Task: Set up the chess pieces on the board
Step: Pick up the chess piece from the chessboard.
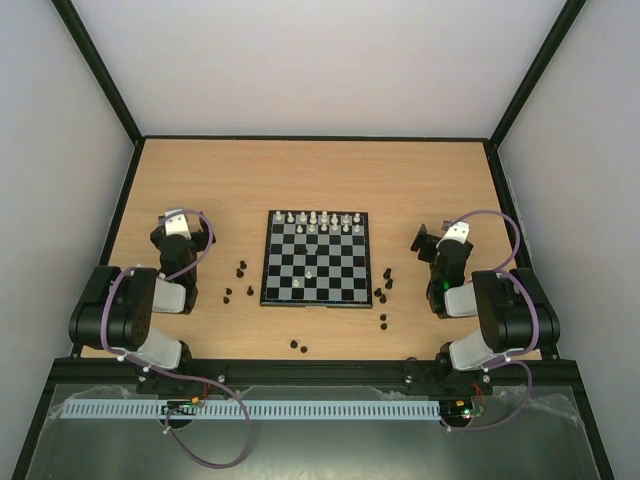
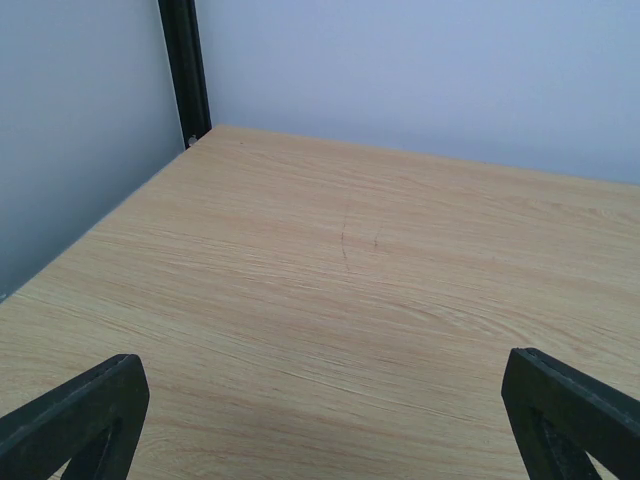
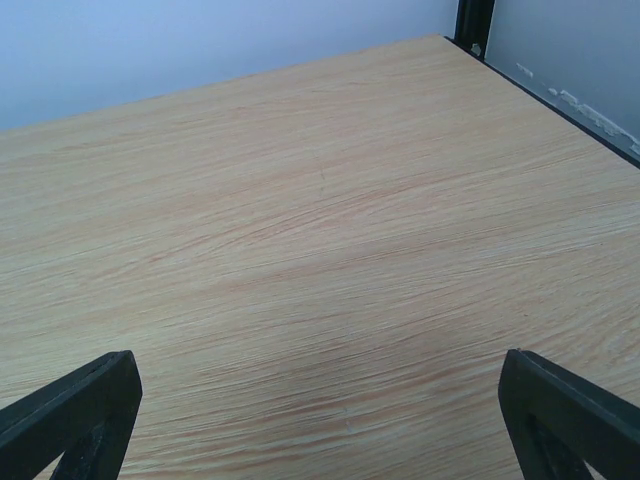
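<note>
The board [image 1: 316,259] lies at the table's middle, checkered black and light grey. Several white pieces [image 1: 320,220] stand along its far rows, and two white ones [image 1: 310,272] stand nearer the front. Black pieces lie loose on the table: to the left [image 1: 240,270], in front [image 1: 298,346] and to the right [image 1: 384,290] of the board. My left gripper [image 1: 175,222] is open and empty, left of the board. My right gripper [image 1: 432,240] is open and empty, right of the board. Both wrist views show only bare wood between wide-apart fingertips [image 2: 80,420] [image 3: 570,420].
The wooden table [image 1: 220,180] is walled by white panels with a black frame [image 1: 95,70]. The frame's corner post shows in the left wrist view [image 2: 185,70] and in the right wrist view [image 3: 473,22]. A perforated rail [image 1: 300,409] runs along the near edge.
</note>
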Controlling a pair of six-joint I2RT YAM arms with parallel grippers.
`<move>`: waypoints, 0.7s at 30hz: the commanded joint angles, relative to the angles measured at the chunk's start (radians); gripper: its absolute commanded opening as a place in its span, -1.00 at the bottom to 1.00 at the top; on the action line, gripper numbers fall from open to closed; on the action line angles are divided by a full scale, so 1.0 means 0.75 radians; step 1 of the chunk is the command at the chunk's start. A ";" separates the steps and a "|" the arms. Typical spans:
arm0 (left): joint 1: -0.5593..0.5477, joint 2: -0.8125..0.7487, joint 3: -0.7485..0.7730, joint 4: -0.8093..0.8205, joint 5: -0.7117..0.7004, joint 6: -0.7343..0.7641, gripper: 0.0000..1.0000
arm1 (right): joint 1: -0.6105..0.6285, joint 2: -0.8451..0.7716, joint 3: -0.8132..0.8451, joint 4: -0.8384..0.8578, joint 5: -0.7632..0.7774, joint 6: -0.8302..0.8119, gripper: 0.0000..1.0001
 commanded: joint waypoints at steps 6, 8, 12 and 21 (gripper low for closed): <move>-0.006 0.002 0.009 0.071 -0.009 0.010 0.99 | -0.003 0.005 0.026 0.047 0.011 -0.011 0.97; -0.005 0.002 0.010 0.071 -0.009 0.009 0.99 | -0.002 0.006 0.026 0.047 0.011 -0.011 0.97; -0.005 0.003 0.009 0.071 -0.009 0.009 0.99 | -0.003 0.006 0.025 0.047 0.013 -0.011 0.97; -0.006 -0.006 0.006 0.078 -0.010 0.011 0.99 | -0.002 0.004 0.024 0.046 0.012 -0.013 0.97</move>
